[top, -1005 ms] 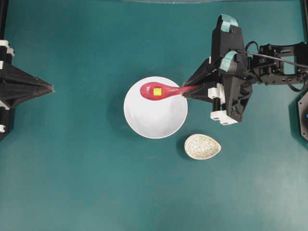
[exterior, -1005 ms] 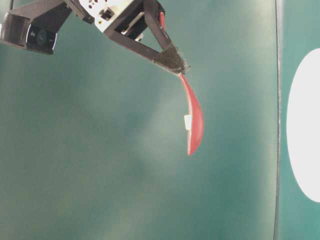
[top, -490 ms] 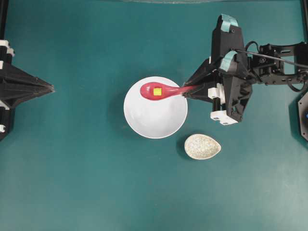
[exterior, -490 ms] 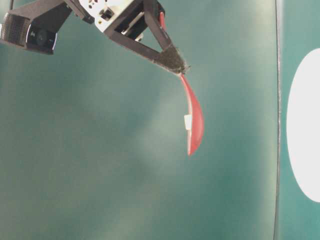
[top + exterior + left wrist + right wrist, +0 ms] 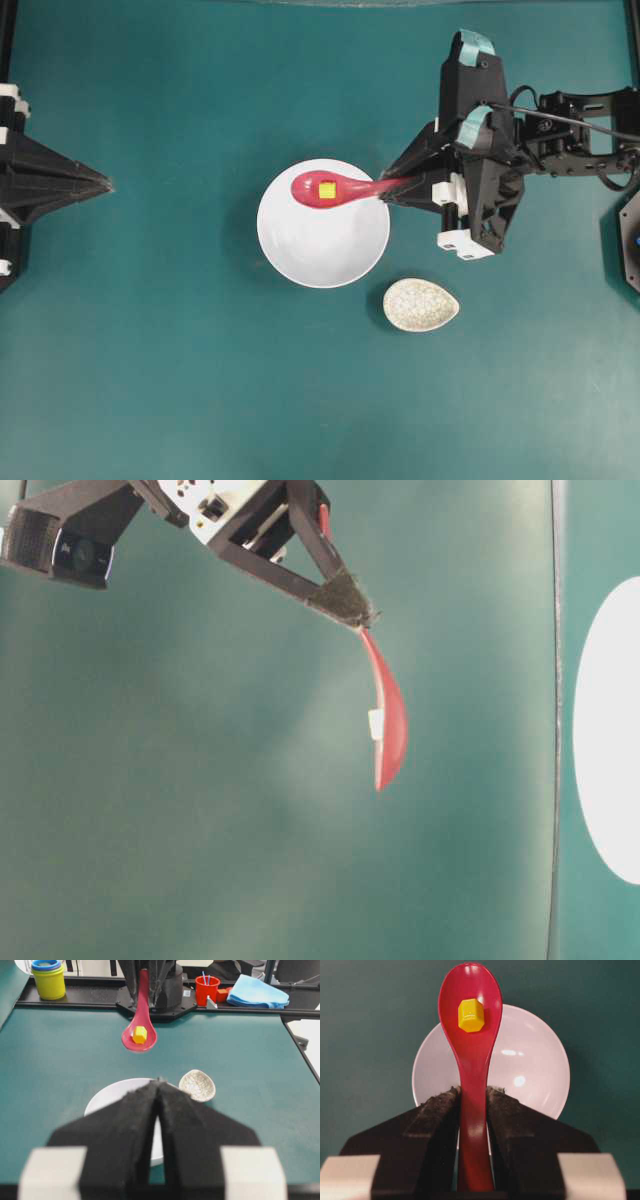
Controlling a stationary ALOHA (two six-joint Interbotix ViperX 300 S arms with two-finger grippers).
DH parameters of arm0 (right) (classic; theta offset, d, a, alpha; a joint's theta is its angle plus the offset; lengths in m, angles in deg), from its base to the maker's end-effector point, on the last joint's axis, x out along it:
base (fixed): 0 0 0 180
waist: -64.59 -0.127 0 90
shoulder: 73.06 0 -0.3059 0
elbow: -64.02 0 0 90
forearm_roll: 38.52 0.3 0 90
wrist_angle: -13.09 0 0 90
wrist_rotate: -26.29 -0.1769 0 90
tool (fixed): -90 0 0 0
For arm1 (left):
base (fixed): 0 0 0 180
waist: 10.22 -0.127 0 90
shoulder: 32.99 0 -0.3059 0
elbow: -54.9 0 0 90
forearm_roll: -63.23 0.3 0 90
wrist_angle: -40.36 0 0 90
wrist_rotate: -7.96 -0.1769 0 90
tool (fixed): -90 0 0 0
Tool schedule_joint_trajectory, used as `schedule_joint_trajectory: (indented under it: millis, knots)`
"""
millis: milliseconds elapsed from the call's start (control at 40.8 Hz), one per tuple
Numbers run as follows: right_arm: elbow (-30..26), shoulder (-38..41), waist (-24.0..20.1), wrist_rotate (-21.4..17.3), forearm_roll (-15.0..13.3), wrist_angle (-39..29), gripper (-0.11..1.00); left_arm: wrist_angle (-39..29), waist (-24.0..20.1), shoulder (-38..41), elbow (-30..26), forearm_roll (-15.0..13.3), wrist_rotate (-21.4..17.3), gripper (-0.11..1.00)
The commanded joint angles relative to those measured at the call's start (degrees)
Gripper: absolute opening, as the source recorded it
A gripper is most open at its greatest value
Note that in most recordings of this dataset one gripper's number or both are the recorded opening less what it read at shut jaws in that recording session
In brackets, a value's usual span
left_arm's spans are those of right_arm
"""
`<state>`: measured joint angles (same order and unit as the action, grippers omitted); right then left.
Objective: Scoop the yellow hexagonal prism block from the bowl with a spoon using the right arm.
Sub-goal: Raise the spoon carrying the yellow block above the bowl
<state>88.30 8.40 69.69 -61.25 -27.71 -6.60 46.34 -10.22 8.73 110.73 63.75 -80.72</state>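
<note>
Around the white bowl (image 5: 323, 240) the green bench (image 5: 180, 380) lies open on most sides: a broad bare stretch runs toward the left arm, and more bare surface spreads above and below the bowl in the overhead view. The only near neighbour is the small speckled dish (image 5: 421, 304), just beside the bowl's lower right rim and apart from it. At the far edge of the bench, seen from the left wrist view, stand a stack of yellow and blue cups (image 5: 48, 978), a red cup (image 5: 207, 989) and a folded blue cloth (image 5: 257, 992), all well away from the bowl.

The right claw (image 5: 386, 192) hangs just beside the bowl's upper right rim, its two black padded fingers (image 5: 436, 1110) pressed against either side of the handle of the pink-red spoon (image 5: 335, 189). The spoon reaches out from the claw over the upper part of the bowl, held in the air above it. The yellow hexagonal prism block (image 5: 327, 189) sits in the spoon's scoop, out past the fingertips at the far end of the spoon, clear of the bowl's floor.

The left claw (image 5: 108, 183) points toward the bowl from the left edge, well apart from it, fingers drawn together with nothing between them.
</note>
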Motion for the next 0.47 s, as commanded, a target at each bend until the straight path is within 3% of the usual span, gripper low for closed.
schedule_joint_trajectory:
  millis: [0,441]
  knots:
    - [-0.79,-1.32,-0.09,0.09,0.09,0.18,0.24,-0.09,0.09,0.53,-1.49,0.09,0.09,0.02]
    - [-0.79,-1.32,-0.18,0.09,0.09,0.18,0.24,-3.25,0.0,0.7,-1.49,0.0,0.0,0.02]
